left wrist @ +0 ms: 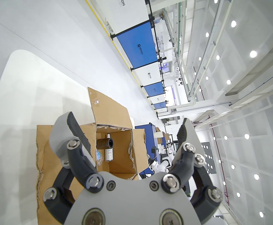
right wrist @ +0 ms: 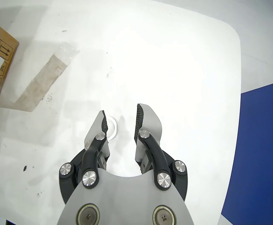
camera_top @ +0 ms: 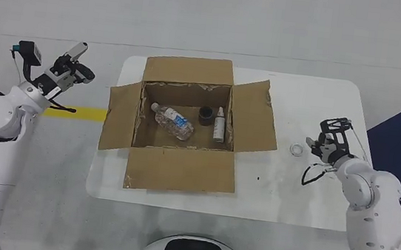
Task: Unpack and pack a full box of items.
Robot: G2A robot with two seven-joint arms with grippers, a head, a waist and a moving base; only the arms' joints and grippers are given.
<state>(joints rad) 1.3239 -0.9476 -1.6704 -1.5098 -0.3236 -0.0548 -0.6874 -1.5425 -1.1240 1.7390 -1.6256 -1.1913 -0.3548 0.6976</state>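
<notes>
An open cardboard box point(camera_top: 182, 119) stands mid-table with all flaps spread. Inside lie a clear water bottle point(camera_top: 172, 121), a black cylinder point(camera_top: 206, 115) and a small white spray bottle point(camera_top: 220, 125). The left wrist view shows the box point(left wrist: 119, 147) with the black cylinder point(left wrist: 105, 143) and the spray bottle point(left wrist: 109, 152). My left gripper point(camera_top: 76, 62) point(left wrist: 128, 125) is open, held off the table's left edge, away from the box. My right gripper point(camera_top: 323, 144) point(right wrist: 120, 119) is partly open over the table's right side, just above a small clear ring of tape point(camera_top: 297, 149) point(right wrist: 112, 127) that lies by one finger.
A strip of used packing tape point(right wrist: 40, 83) lies on the white table point(camera_top: 297, 195) between the box and the right gripper. A box flap corner point(right wrist: 6, 57) shows at the right wrist view's edge. Bare tabletop lies right of the box.
</notes>
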